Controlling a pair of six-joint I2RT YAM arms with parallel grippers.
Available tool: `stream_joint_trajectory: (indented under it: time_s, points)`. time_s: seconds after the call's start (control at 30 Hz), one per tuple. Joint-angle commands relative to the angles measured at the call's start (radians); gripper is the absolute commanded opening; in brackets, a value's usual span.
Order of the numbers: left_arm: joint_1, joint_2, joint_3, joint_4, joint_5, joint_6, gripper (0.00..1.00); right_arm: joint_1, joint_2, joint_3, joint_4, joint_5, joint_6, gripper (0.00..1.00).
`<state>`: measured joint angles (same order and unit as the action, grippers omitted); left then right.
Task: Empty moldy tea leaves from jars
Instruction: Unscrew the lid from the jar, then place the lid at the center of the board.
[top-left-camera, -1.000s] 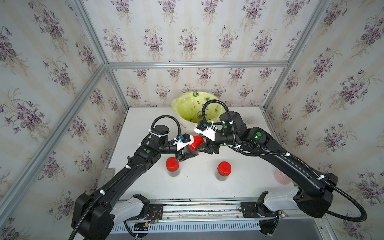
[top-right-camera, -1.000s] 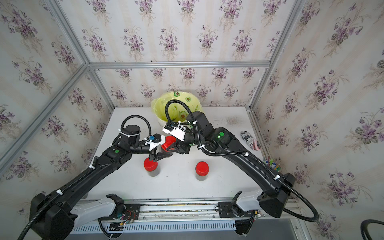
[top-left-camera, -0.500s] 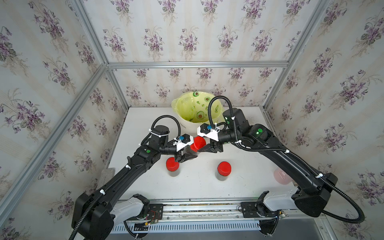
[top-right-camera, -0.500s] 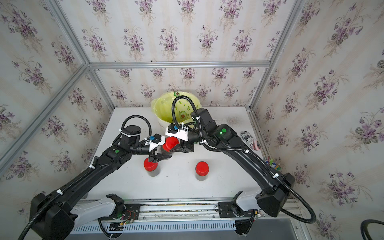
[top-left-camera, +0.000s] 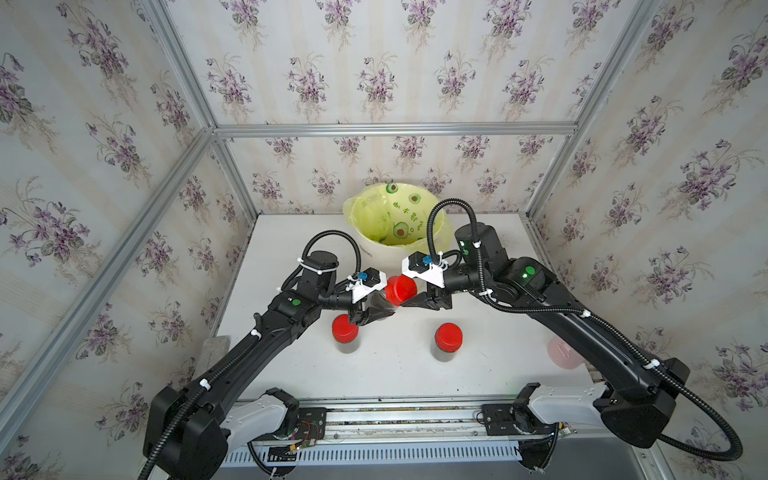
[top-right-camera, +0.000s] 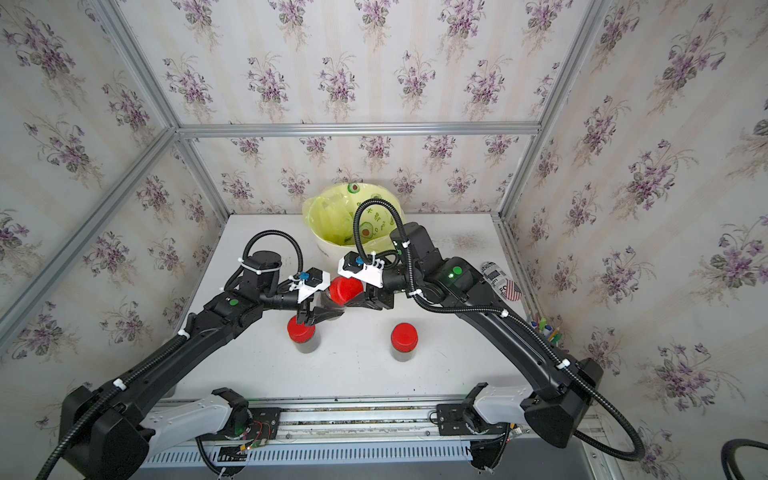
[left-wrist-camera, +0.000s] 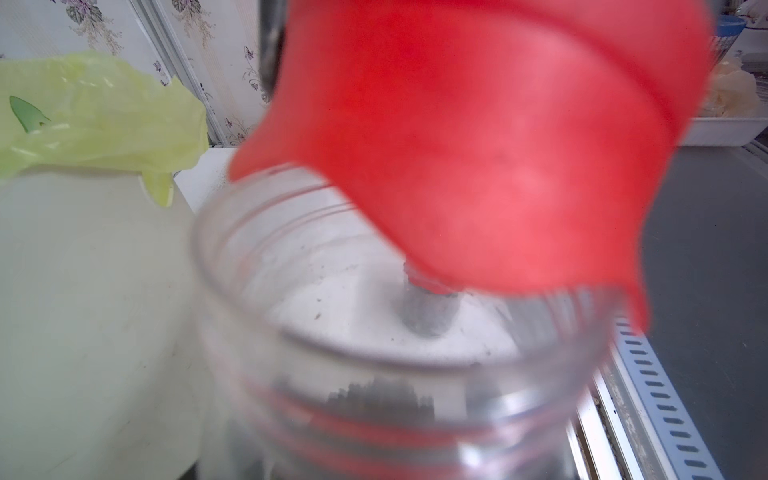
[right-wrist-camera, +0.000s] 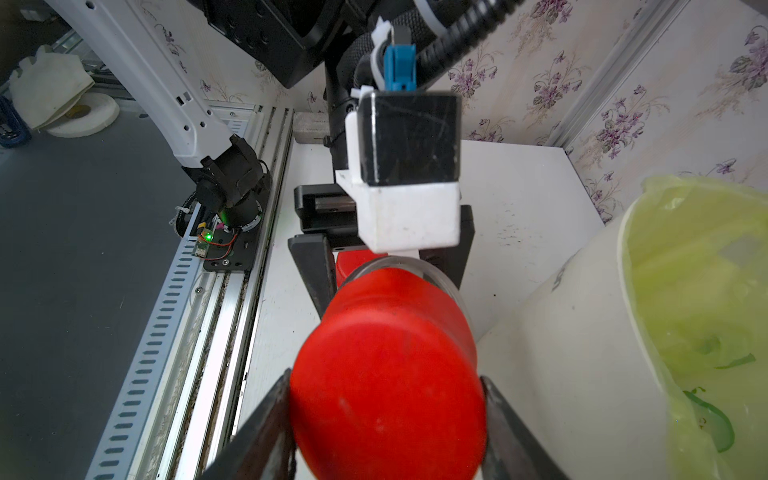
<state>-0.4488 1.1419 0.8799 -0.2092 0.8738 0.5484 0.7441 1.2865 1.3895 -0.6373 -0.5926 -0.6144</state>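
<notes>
early stage, by the look of it: none of the jars seems emptied yet. one capped jar (top-left-camera: 345, 332) and a second capped jar (top-left-camera: 448, 338) stand on the table (top-left-camera: 395, 374), apart from the white bin (top-left-camera: 365, 243). the left claw (top-left-camera: 371, 313) clamps the third jar (left-wrist-camera: 374, 365) in the air, tilted, tea leaves (left-wrist-camera: 378, 401) low inside. the right claw (right-wrist-camera: 386, 395), half spread, grips its red lid (top-left-camera: 401, 289), which looks just off the mouth.

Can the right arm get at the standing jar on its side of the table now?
Probably not yet. The way to the standing jar looks free, but the right gripper is closed on the lid of the held jar in the left gripper, so its jaws are busy.
</notes>
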Motion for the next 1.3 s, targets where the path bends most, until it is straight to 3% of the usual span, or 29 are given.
stream_joint_trajectory:
  time_s: [0.0,0.27,0.57,0.97,1.27]
  points:
    - [0.0,-0.001,0.011,0.025,0.049,0.021,0.53,-0.004,-0.017,-0.027,0.056,0.067,0.046,0.33]
    - [0.0,-0.002,0.014,0.024,0.036,0.021,0.53,-0.005,-0.096,-0.047,0.091,0.123,0.143,0.3]
    - [0.0,-0.006,0.021,0.025,0.032,0.022,0.52,-0.032,-0.134,0.021,0.068,0.366,0.29,0.31]
    - [0.0,-0.02,0.019,0.025,0.027,0.021,0.51,-0.329,-0.017,0.212,0.032,0.459,0.501,0.31]
    - [-0.001,-0.025,0.018,0.025,0.018,0.022,0.51,-0.52,0.123,0.194,0.068,0.443,0.619,0.32]
